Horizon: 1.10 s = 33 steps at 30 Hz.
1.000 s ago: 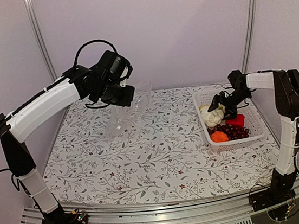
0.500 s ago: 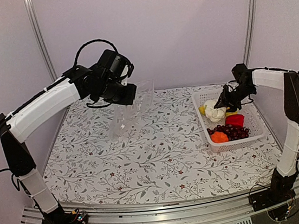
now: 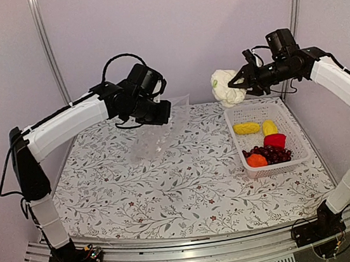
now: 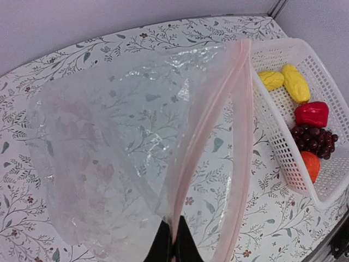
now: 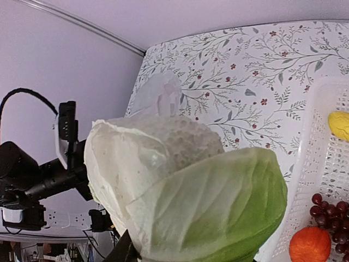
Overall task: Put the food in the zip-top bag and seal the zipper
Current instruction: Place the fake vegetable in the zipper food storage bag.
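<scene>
My left gripper is shut on the mouth edge of the clear zip-top bag and holds it up over the back left of the table. In the left wrist view the black fingertips pinch one pink zipper strip, and the bag hangs with its mouth gaping. My right gripper is shut on the cream-white, green-leafed cauliflower, high above the table between bag and basket. This cauliflower fills the right wrist view and hides the fingers. The other food lies in the white basket.
In the basket are a long yellow piece, a small yellow one, a red one, a grape bunch and an orange ball. The basket stands close to the right of the bag's mouth. Metal posts rise at both back corners.
My right gripper closed on the cauliflower and lifted it out of the basket, up and to the left. The left arm carried the bag a little to the right.
</scene>
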{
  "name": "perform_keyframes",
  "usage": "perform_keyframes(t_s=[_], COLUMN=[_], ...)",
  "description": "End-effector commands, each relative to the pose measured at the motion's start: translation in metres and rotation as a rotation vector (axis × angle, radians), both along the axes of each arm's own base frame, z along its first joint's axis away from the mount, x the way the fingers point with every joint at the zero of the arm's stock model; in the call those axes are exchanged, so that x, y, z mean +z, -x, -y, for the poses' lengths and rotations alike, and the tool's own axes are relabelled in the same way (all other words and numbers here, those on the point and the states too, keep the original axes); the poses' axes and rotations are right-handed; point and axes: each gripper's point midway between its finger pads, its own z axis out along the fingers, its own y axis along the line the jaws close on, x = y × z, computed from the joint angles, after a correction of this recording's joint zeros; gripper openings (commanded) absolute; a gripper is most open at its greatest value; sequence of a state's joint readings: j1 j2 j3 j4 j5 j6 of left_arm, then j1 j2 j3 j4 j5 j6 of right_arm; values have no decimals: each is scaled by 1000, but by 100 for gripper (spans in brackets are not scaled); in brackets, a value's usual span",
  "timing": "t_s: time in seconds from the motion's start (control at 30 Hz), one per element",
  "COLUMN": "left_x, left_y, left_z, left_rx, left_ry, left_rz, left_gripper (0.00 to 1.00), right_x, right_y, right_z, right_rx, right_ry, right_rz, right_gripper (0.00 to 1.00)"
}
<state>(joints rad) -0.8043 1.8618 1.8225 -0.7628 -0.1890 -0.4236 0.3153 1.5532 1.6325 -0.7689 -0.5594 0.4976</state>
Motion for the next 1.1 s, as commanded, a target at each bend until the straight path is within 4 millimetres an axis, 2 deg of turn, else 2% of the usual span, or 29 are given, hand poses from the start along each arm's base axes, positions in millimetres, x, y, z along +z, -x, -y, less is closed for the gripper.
perform_keyframes(t_s=[0.0,0.07,0.17,0.2,0.43,0.53,0.7,0.9,1.07], left_x=[6,10,16,19,44,53,52,33,24], left_y=[-9,-10,-12,-13,-10,-5,-2,3,4], left_z=[17,21,28,31,53,63,65,78,87], left_rx=[-3,-7,-21,-25,-87,-128,-152,-198,-218], left_ry=[85,107,143,156,294,328,319,314,309], left_rz=[1,6,18,22,19,20,23,-26,-44], left_gripper=[0,0,0,0,1,2,2,2,2], right_x=[31,24,16,7,-18,-35,-74,-76,-86], right_y=[21,25,28,25,11,4,-7,-10,-12], right_z=[-47,-68,-89,-95,-113,-113,-90,-89,-99], right_rx=[94,123,170,182,222,195,75,52,84], right_ry=[-93,-93,-85,-82,-105,-74,116,147,173], right_rz=[-21,-56,-76,-99,-145,-173,-257,-263,-292], right_gripper=[25,26,27,27,27,27,27,27,27])
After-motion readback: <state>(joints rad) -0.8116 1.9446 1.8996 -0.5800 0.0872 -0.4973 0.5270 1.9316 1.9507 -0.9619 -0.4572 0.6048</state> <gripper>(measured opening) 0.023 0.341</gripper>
